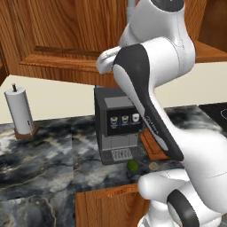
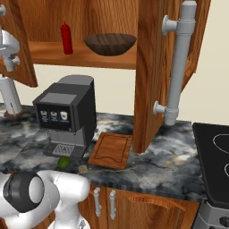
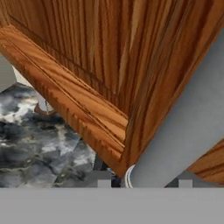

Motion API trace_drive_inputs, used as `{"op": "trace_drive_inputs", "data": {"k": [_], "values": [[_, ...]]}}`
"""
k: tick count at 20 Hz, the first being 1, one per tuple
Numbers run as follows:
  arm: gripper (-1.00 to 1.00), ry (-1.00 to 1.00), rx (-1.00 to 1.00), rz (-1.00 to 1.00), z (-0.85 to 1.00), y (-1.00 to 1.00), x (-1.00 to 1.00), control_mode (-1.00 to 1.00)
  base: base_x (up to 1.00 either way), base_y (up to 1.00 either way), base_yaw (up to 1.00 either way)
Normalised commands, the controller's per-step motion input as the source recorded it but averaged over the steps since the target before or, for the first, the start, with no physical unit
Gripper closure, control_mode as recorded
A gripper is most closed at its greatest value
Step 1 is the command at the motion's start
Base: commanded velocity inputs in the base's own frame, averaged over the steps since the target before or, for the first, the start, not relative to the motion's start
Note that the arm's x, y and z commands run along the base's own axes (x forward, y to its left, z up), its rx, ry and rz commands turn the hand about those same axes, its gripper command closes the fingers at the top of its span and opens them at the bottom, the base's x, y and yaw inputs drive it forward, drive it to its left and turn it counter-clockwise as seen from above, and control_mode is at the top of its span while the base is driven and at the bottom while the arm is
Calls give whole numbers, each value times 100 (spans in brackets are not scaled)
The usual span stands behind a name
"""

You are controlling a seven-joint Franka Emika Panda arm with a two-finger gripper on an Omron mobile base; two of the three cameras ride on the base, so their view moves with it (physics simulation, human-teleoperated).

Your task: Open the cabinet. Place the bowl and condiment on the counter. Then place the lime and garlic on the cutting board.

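Item: cabinet (image 2: pixel 150 67) door, rigid, hinged; I pull by its smooth grey bar handle (image 3: pixel 188 131). Gripper (image 3: pixel 144 183) closure: indeterminate.

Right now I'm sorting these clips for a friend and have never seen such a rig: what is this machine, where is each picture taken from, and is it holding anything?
It is a white robot arm in a rendered kitchen. Two pictures come from cameras on its base, behind it to the left and right; the third looks along its hand.

The wall cabinet stands open. Inside, on its shelf, sit a red condiment bottle and a dark bowl.

On the marble counter are a coffee machine, a cutting board, a lime, a garlic, and a paper towel roll. A stove is at the right.

The hand view shows a cabinet door and its grey bar handle very close, between the fingertips. Whether they grip it, I cannot tell.
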Motion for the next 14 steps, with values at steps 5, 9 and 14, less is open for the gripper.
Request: {"op": "trace_drive_inputs", "data": {"k": [5, 9, 14], "values": [[100, 0, -7, 7, -11, 100, -83, -100, 0, 0, 0], [-100, -2, 1, 0, 1, 41, -75, -100, 0, 0, 0], [-100, -14, 14, -4, 11, -10, -100, -100, 0, 0, 0]]}}
